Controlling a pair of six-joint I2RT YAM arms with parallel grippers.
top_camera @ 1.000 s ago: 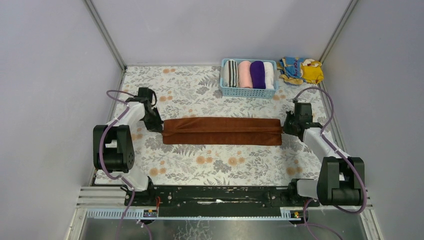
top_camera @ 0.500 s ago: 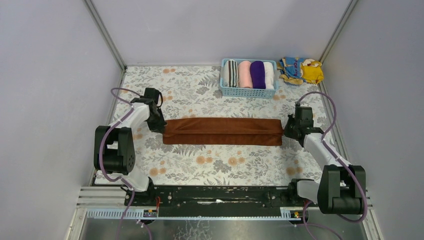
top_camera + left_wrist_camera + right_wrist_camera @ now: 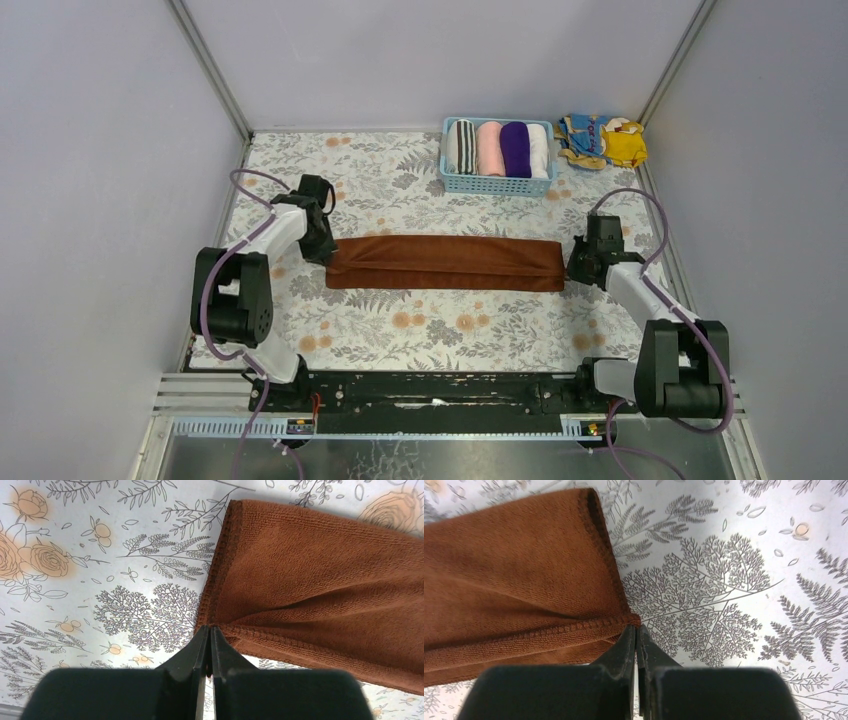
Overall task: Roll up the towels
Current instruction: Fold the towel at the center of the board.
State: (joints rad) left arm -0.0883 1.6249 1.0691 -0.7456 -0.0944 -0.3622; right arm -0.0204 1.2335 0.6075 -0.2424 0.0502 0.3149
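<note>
The rust-brown towel (image 3: 445,263) lies folded into a long band across the middle of the table. My left gripper (image 3: 325,251) is shut on its left end, pinching a hemmed corner (image 3: 210,627) in the left wrist view; the towel (image 3: 325,590) spreads to the right. My right gripper (image 3: 572,262) is shut on the right end, pinching the corner (image 3: 636,627); the towel (image 3: 514,580) spreads to the left. The purple towel (image 3: 515,148) sits rolled in the blue basket (image 3: 497,186) at the back.
The basket also holds a striped, a pink and a white roll. A yellow-and-blue patterned cloth (image 3: 603,140) lies in the back right corner. Grey walls close in the floral table (image 3: 400,330) on three sides.
Both grippers have moved a little toward the near side while holding the towel's ends. The folded band stays in place and looks slightly tidier.
</note>
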